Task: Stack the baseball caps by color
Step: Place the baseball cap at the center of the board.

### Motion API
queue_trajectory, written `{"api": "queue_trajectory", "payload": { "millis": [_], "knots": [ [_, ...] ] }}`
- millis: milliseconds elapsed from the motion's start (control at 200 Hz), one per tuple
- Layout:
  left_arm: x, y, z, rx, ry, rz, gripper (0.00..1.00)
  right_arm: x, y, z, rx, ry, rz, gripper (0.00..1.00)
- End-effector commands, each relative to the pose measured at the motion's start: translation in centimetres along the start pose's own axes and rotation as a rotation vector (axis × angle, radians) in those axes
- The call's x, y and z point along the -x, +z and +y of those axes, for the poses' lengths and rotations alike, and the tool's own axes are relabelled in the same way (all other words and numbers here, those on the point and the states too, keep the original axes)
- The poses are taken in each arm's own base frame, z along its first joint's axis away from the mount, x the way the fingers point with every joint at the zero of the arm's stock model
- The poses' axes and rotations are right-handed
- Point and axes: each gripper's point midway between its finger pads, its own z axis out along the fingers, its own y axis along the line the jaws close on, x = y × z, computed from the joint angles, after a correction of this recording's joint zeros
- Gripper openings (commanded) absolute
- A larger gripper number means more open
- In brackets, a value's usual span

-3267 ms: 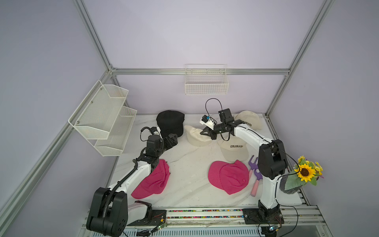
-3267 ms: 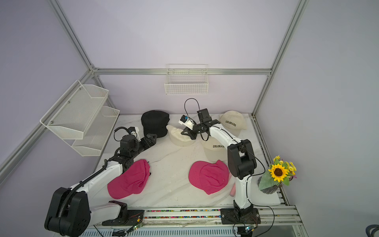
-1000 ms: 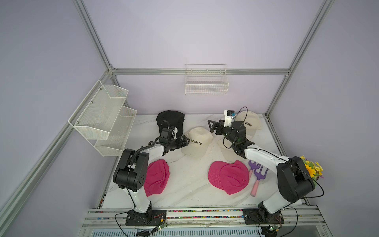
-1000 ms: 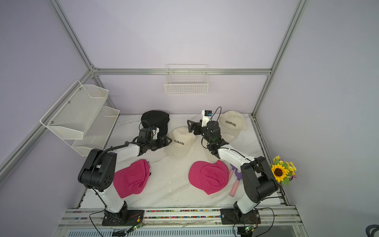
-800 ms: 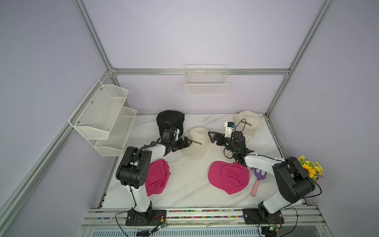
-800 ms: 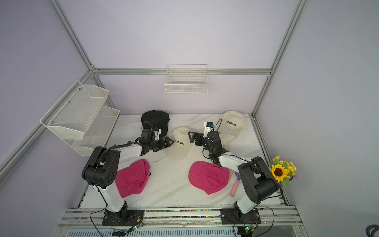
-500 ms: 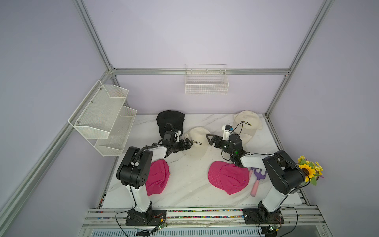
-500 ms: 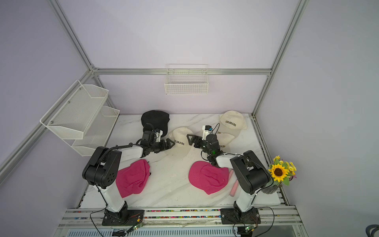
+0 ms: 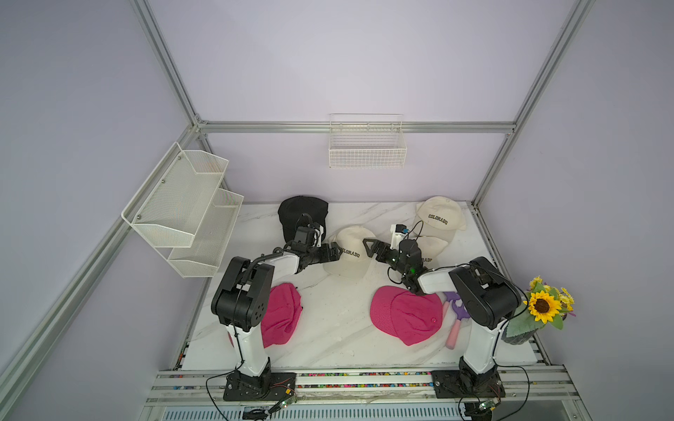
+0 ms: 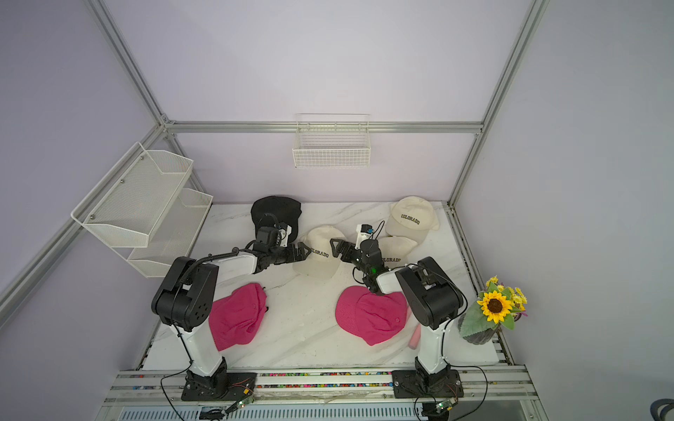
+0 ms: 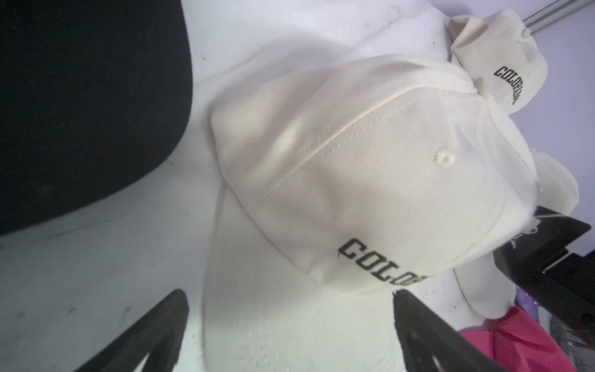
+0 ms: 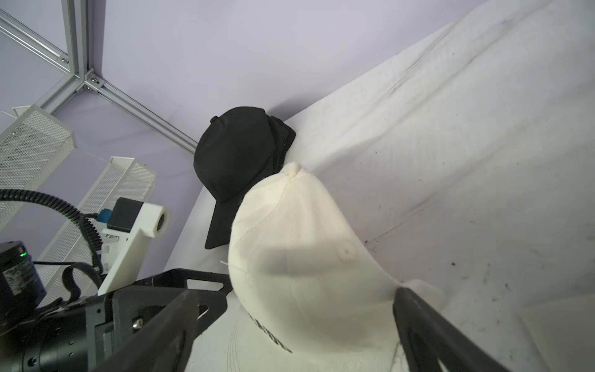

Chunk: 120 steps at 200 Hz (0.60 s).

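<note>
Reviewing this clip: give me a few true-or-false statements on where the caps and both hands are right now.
1. The left hand and the right hand are both open, flanking the middle cream cap. True.
2. The two pink caps are stacked together. False: the pink cap by the left arm and the pink cap by the right arm lie apart on the table.
3. The wire basket on the back wall holds a black cap. False: the black caps sit on the table at the back.
4. A sunflower stands beside the right arm's base. True.
</note>
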Motion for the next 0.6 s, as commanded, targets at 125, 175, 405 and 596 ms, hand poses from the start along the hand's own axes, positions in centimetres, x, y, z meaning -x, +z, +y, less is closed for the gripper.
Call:
{"api": "queue_trajectory", "payload": {
  "millis": [125, 175, 405, 596],
  "knots": [
    [-2.2, 1.4, -1.6, -0.060, 0.044, 0.062, 1.00, -0.9, 2.0, 1.0, 0.056, -0.053, 0.008, 0.97],
    [-2.9, 1.4, -2.2, -0.083, 0.038, 0.070, 1.00, -1.1, 2.2, 1.6, 0.076, -0.057, 0.011, 0.97],
    [-4.8, 0.7, -3.9, -0.146, -0.013, 0.076, 1.00, -2.3, 2.9, 4.0, 0.150, -0.038, 0.034, 0.97],
    [-4.4, 0.2, -2.9, -0.071, -0.040, 0.063, 1.00, -2.2, 3.3, 3.2, 0.085, -0.042, 0.021, 0.97]
  ]
}}
